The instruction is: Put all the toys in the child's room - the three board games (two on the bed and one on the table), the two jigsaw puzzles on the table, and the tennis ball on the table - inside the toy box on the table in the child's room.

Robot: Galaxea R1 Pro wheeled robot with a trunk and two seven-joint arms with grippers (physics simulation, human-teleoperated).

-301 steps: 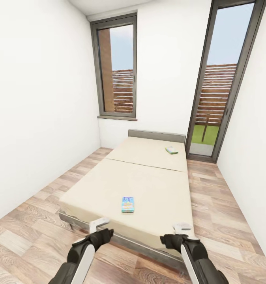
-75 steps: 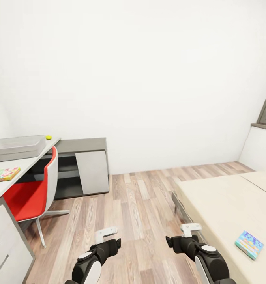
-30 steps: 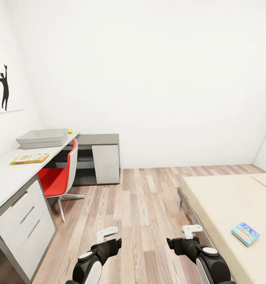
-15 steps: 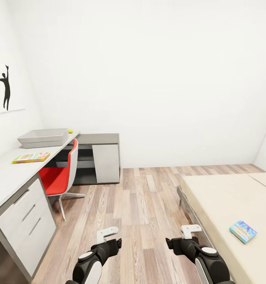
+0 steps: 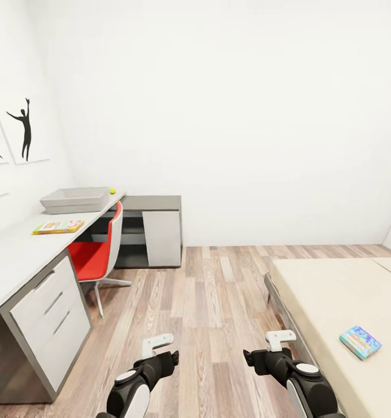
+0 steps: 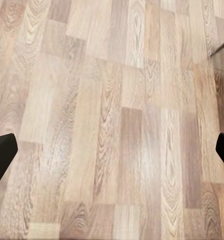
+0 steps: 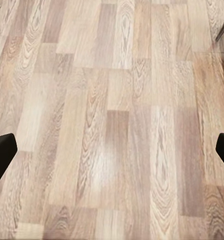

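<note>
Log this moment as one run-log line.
phase: in transit | both grippers open, empty | light blue board game box on cream bed | grey toy box on desk

table (image 5: 21, 255): toy box (image 5: 75, 200), tennis ball (image 5: 112, 190), board game (image 5: 58, 226) | bed (image 5: 329, 290): blue board game (image 5: 360, 342)

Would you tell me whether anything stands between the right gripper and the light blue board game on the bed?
Nothing visible does: the right gripper hangs open over bare wood floor, and the board game lies uncovered near the bed edge.
</note>
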